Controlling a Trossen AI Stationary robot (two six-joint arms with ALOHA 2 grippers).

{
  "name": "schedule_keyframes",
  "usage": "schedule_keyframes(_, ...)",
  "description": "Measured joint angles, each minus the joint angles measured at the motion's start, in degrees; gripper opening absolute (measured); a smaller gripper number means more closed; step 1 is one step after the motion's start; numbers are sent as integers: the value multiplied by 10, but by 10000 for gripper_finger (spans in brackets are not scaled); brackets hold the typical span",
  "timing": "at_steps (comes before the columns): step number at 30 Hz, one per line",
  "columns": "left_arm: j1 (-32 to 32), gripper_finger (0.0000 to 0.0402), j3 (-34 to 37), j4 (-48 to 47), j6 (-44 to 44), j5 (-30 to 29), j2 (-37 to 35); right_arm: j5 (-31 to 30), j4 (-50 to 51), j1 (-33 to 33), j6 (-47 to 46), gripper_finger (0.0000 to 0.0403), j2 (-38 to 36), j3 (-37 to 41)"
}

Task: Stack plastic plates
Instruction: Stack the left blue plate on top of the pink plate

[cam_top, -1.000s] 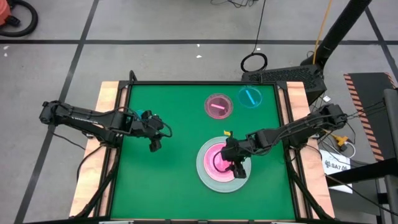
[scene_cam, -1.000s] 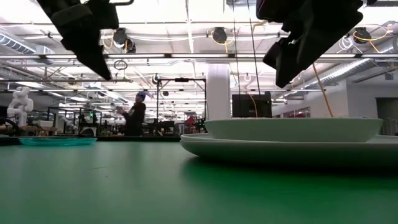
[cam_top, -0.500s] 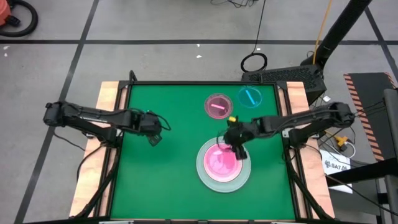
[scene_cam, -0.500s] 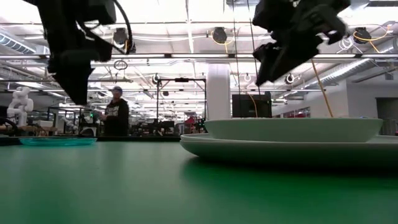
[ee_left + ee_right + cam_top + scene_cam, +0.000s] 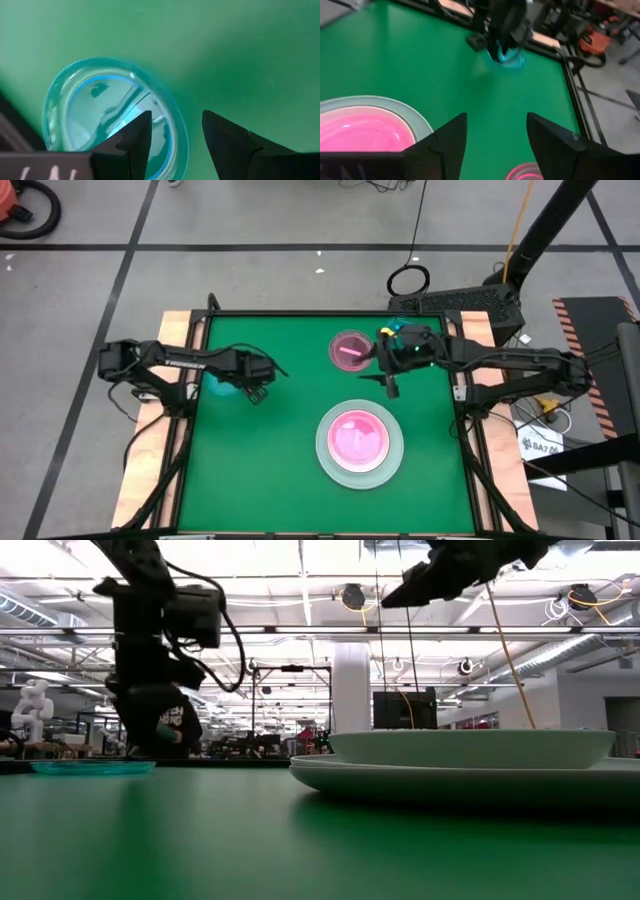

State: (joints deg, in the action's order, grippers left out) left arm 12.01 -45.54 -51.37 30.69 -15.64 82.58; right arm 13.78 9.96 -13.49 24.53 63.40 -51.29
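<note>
Nearest to us is the stack (image 5: 360,442): a grey plate (image 5: 326,448) at the bottom and a pink plate (image 5: 358,438) on top. From table height it shows as a wide shallow rim with a deeper dish sitting in it. Nothing is touching it, and both grippers are well clear.

Out to the left of the stack and a little farther back, a teal plate (image 5: 214,386) lies flat on the green table (image 5: 280,480). The left gripper (image 5: 256,390) hangs low right over it. In the wrist view its jaws are parted by a modest gap, and the plate's near rim (image 5: 176,131) runs through that gap. Most of the plate lies under one of the fingers (image 5: 131,142). I cannot tell whether the fingers actually touch the plastic.

Beyond the stack and slightly to its right, the right gripper (image 5: 392,384) hovers high above the table. Its jaws are about half open with nothing between them, only bare green showing in the gap (image 5: 497,145).

Farthest back, just left of that gripper and straight behind the stack, a small pink plate (image 5: 350,350) lies right beside a blue one.
</note>
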Motion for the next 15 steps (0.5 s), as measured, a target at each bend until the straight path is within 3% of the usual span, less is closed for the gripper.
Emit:
schedule_keyframes(6,39,182,29,22,-18,31,0,69,-11,-29,0,196,0,0)
schedule_keyframes(15,64,182,61,54,-16,36,0,74,2,-39,-7,196,10,0)
